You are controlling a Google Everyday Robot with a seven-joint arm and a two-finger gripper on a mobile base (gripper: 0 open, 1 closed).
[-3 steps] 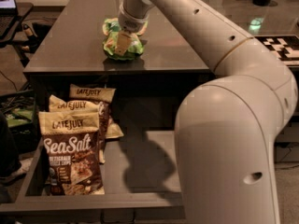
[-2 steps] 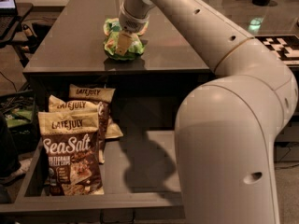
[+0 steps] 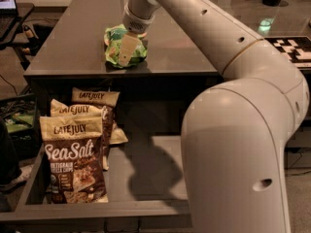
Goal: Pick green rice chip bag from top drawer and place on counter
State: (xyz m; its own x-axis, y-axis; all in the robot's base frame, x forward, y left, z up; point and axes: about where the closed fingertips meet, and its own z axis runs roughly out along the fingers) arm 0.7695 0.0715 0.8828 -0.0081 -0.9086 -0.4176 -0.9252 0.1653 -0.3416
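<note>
— What has moved since a second ago?
— The jaws have opened. The jaws of the gripper stay down on the green rice chip bag, at the same spot on the surface.
— Are the jaws closed?
— No, they are open, as far as it shows. One pale finger lies across the bag's front, the other is hidden behind it, and the bag is no longer pinched between them.
— Where does the bag sit?
— It rests on the surface, near the front edge, well above the top drawer.
— And the arm?
— The arm slants up and to the right from the bag, then bends into a big cream joint that fills the right side of the view.
— The drawer?
— It is pulled out below the surface. Three brown Late July bags stand at its left end, one behind another. A shadow lies across the middle of its grey floor.
</note>
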